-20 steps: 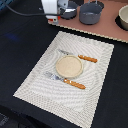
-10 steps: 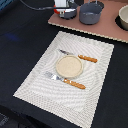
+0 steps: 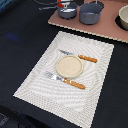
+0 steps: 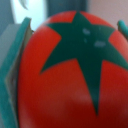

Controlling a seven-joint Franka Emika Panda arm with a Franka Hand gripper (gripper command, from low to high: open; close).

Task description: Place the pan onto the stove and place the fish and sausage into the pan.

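The pan (image 3: 67, 10), a small dark blue-grey saucepan with a thin handle pointing to the exterior view's left, stands on the left end of the pinkish-brown stove (image 3: 102, 29). My gripper (image 3: 61, 3) is at the top edge, just over the pan, with the red tomato (image 3: 61, 5) in it. In the wrist view the tomato (image 4: 65, 90), red with a dark green star, fills the picture between the teal fingers (image 4: 15, 75) of my gripper (image 4: 70, 55). A white thing, likely the fish, shows in the pan.
A larger grey pot (image 3: 91, 12) stands on the stove right beside the pan. A pale round vessel (image 3: 123, 18) is at the right edge. The striped placemat (image 3: 35, 82) holds a beige plate (image 3: 67, 65), an orange-handled knife (image 3: 81, 58) and a fork (image 3: 67, 81).
The gripper with the tomato has moved over the pan. Pan, pot and table setting have not moved.
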